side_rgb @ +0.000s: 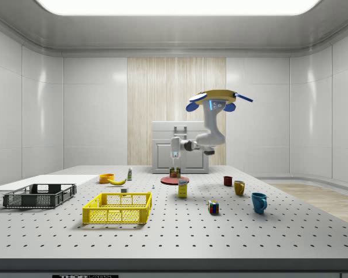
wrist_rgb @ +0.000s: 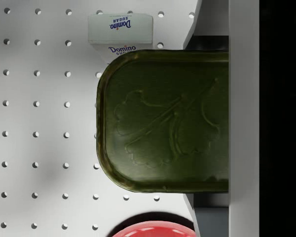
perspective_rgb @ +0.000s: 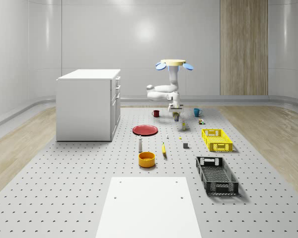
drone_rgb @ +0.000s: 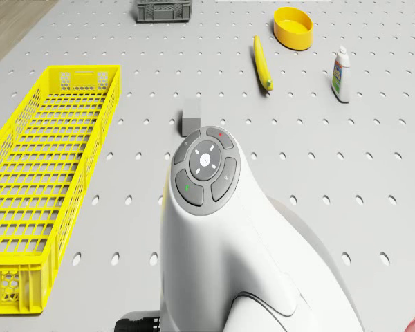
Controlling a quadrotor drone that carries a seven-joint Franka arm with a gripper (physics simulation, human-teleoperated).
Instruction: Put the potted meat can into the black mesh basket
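The drone [perspective_rgb: 173, 63] hovers above the perforated table [perspective_rgb: 89, 168]; its gripper [side_rgb: 175, 169] clamps the rounded-rectangular, embossed dark-green potted meat can [wrist_rgb: 163, 121], lifted beside the glossy red plate [perspective_rgb: 145, 130].

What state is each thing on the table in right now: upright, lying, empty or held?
Potted meat can: upright, at the end effector.
Black mesh basket: empty.
Yellow basket: empty.
Banana: lying flat.
Sugar box: upright.
White bottle: upright.
Drone: hovering above the table.
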